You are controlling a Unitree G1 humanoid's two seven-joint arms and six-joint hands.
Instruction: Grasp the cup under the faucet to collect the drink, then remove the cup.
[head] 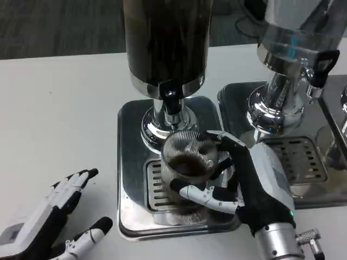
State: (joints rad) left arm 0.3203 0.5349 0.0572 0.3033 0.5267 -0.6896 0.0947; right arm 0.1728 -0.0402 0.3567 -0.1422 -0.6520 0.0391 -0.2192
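A clear ribbed cup (188, 162) with dark drink inside is held just above the drip grate (157, 189) of the steel dispenser base (130, 162), right under the black faucet (171, 101) of the dark drink dispenser (165, 43). My right hand (244, 181) wraps around the cup from the right, thumb across its front and fingers behind it. My left hand (51, 216) lies on the white table at the lower left, fingers spread, holding nothing, well apart from the base.
A second dispenser (295, 65) with a clear tank and black tap (321, 67) stands at the right on its own steel tray (303, 162), close beside my right forearm. Bare white table (54, 119) lies to the left.
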